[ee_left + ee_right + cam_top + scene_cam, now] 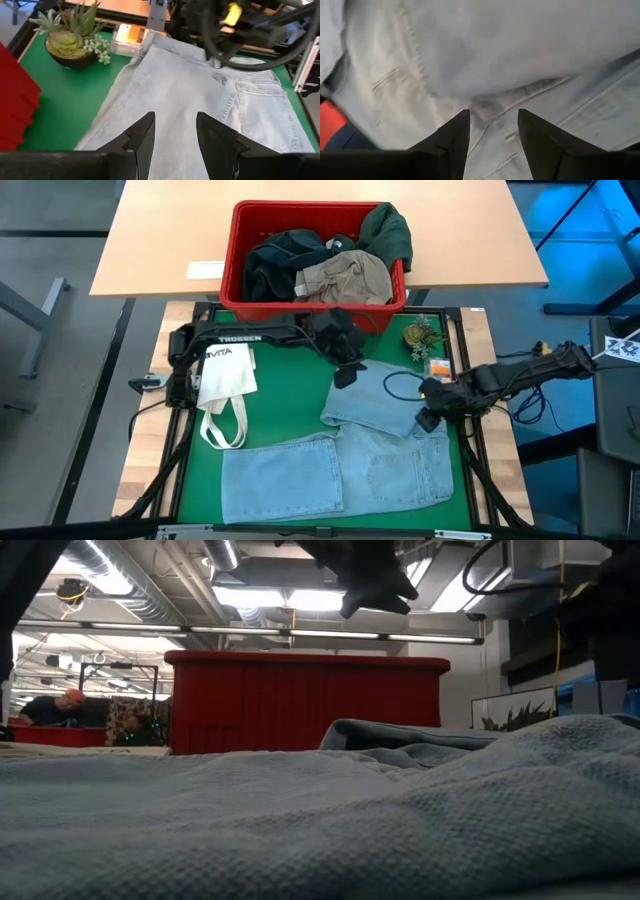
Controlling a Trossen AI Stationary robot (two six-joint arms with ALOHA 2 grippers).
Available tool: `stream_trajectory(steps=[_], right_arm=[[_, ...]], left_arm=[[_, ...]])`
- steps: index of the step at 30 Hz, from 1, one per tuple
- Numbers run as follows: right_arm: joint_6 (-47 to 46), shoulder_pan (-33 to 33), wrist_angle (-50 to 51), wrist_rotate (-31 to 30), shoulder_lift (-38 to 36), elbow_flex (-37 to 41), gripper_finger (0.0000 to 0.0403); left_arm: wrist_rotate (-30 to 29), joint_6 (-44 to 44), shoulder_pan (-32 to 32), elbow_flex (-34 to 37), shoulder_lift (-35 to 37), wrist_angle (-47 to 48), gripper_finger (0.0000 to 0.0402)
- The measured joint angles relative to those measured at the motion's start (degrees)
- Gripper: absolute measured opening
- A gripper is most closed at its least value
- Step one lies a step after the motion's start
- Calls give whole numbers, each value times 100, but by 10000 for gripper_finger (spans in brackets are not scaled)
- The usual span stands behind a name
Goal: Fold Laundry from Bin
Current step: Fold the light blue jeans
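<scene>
Lying soft and wrinkly on the green mat, the light blue jeans (pixel 345 460) have one leg folded over. The left gripper (pixel 347 368) hangs open and empty over them, and the right gripper (pixel 428 420) sits open at the folded edge. Behind them, the red plastic bin (pixel 318 305) with slotted sides holds dark green, black and tan clothes (pixel 335 265).

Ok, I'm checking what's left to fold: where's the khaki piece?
In the high view, the khaki piece lies inside the red bin at the table's far edge, toward its right half, between the black garment and the dark green one.
</scene>
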State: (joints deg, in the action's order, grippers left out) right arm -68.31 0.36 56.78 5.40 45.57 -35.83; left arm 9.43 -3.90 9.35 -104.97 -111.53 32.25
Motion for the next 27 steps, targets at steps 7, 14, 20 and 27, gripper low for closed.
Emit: stream_trajectory(steps=[7, 14, 20, 27], right_arm=[[-572, 0, -20, -435, 246, -2, 166], [-1178, 0, -14, -495, 547, -2, 166], [-1370, 0, -18, -762, 940, -2, 166], [-1541, 0, -212, -784, 1386, -2, 166]], left_arm=[[12, 2, -129, 0, -2, -9, 139], [11, 4, -242, 0, -2, 13, 139], [11, 260, -331, 0, -6, 13, 139], [65, 318, -417, 0, -7, 18, 139]])
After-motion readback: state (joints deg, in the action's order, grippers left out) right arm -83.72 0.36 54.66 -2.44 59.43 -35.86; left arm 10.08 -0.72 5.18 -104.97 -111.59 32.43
